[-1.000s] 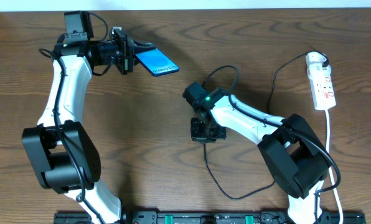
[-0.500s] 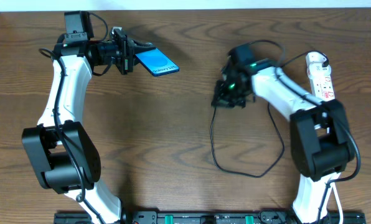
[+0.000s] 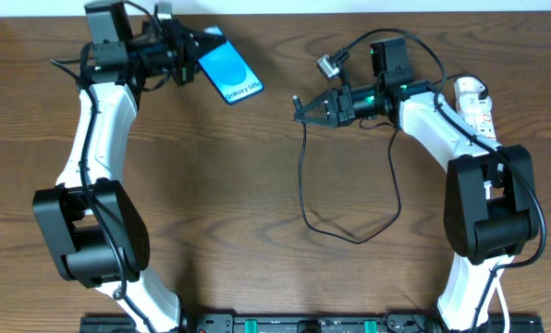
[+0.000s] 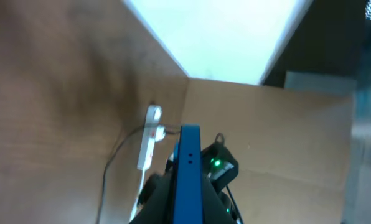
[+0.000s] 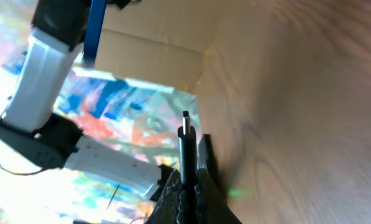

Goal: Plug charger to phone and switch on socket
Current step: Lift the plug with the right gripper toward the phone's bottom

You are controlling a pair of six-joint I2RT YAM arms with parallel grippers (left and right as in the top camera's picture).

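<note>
My left gripper point(image 3: 192, 55) is shut on the phone point(image 3: 229, 70), holding it raised at the back left with its blue screen up and its "Galaxy" end toward the middle. In the left wrist view the phone point(image 4: 188, 177) shows edge-on between the fingers. My right gripper point(image 3: 299, 109) is shut on the charger point(image 3: 302, 176) near its plug tip, which points to the back and slightly left, well apart from the phone. The plug point(image 5: 185, 146) sticks up from the shut fingers in the right wrist view. The cable loops down over the table. The socket point(image 3: 475, 104) lies at the far right, partly hidden by my right arm.
The wooden table's back edge point(image 3: 285, 13) runs just behind both grippers. The socket's white cord point(image 3: 491, 199) trails down the right side. From the left wrist, the socket point(image 4: 149, 140) and my right arm point(image 4: 218, 165) lie ahead. A black rail point(image 3: 303, 324) lines the front edge.
My right arm swung from the table's middle up toward the back, carrying the plug end, and now points it to the back and slightly left. The left gripper lifted and turned the phone slightly.
</note>
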